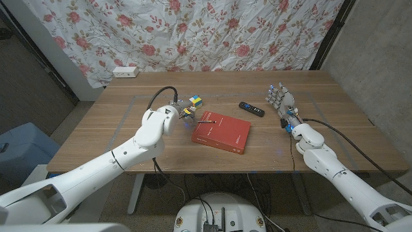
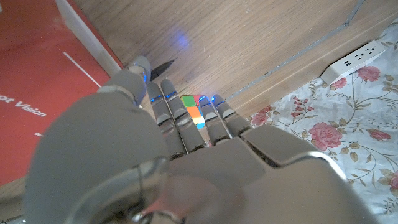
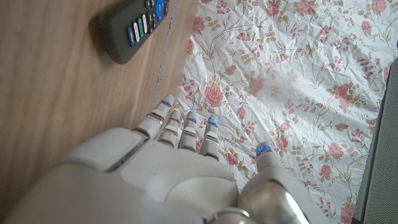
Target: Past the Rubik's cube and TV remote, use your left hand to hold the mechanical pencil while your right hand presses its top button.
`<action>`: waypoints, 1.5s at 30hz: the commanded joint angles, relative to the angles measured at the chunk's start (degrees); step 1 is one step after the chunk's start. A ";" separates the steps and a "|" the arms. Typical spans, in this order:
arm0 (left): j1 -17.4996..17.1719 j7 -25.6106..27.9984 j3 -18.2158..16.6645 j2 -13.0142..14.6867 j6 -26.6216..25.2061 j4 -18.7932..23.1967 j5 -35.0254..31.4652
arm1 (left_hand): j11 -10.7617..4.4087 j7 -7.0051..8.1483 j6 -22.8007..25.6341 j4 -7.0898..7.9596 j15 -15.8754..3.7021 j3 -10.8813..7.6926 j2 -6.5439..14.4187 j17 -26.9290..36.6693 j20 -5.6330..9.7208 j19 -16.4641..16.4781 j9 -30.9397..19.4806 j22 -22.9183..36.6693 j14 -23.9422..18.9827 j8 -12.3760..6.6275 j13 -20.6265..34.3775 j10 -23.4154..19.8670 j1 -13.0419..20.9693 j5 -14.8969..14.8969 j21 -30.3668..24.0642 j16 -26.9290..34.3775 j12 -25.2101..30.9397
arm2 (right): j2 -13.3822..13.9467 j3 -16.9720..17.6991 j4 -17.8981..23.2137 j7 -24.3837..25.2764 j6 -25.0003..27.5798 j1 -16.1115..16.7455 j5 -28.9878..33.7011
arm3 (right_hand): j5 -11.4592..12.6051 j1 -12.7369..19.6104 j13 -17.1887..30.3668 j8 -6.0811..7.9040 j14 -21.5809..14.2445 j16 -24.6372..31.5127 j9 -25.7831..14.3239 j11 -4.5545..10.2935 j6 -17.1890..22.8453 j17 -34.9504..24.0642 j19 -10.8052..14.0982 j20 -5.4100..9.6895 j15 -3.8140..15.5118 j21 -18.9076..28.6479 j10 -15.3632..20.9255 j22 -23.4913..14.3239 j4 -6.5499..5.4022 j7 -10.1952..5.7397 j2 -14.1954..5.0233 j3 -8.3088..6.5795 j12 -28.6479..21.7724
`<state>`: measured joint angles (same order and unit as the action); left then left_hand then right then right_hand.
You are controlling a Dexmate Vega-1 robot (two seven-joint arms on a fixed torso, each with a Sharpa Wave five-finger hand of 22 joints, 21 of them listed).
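Wooden table [image 1: 116, 122] carries one red book [image 1: 222, 133], one Rubik's cube [image 1: 194, 101], one TV remote [image 1: 252, 109] and one white power strip [image 1: 125, 71], which lies at the far edge against the flowered cloth [image 1: 193, 32]. One mechanical pencil [image 1: 206, 120], thin and dark, shows in the head view at the book's far-left corner, just beside the left hand [image 1: 185, 111]; whether it lies on the cover or is pinched by the fingers cannot be told at this size. That left hand hovers with its fingers bent downward between the cube and the book: the cube sits just beyond its fingertips, the book just to its right. In the left wrist view the same hand [image 2: 168, 155] shows its back, with the cube [image 2: 194, 112] peeking out past the fingers [image 2: 163, 102], the red cover [image 2: 37, 81] alongside, and the power strip [image 2: 357, 59] beyond the table edge. The right hand [image 1: 282, 102] stands well apart, fingers straight and spread, holding nothing, with the remote just to its left. The right wrist view shows that hand [image 3: 168, 168] with the remote [image 3: 134, 25] ahead of its fingertips.
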<state>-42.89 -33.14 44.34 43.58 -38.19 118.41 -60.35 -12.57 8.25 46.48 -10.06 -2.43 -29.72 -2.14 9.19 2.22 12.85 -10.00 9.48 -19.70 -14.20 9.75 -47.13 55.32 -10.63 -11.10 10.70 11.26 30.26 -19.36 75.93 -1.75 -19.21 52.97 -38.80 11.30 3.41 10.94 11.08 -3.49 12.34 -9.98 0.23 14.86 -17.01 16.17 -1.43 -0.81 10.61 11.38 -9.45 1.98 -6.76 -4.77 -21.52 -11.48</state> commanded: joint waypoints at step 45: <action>-0.52 4.20 0.84 -1.56 0.26 -1.75 -1.84 | -0.01 -0.88 12.76 0.11 -10.05 2.77 2.67 0.41 3.59 6.95 -0.59 0.16 -5.81 -0.58 0.32 -12.67 4.62 -0.14 -0.47 -0.07 0.43 | 0.06 0.05 0.80 1.41 -0.31 0.77 0.74 | 0.08 -0.01 0.13 0.17 -0.66 0.49 -0.16 0.07 1.38 0.18 0.97 -0.25 0.44 0.27 0.81 -0.16 0.60 -0.25 -1.93 -0.13 -0.10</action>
<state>-43.46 -29.48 44.93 42.34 -37.95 117.00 -61.57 -12.54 7.31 58.31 -9.99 -2.69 -27.11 0.39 9.48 2.46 19.21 -10.27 9.46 -24.81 -14.41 9.73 -58.99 59.21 -10.63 -11.44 10.69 11.26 30.10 -19.37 76.34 -0.55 -19.63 53.55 -38.17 11.30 3.41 10.94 11.07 -3.80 12.34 -9.98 0.31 15.76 -16.75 16.88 -1.53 -0.51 10.60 11.46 -9.45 2.29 -6.87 -4.77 -21.52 -11.48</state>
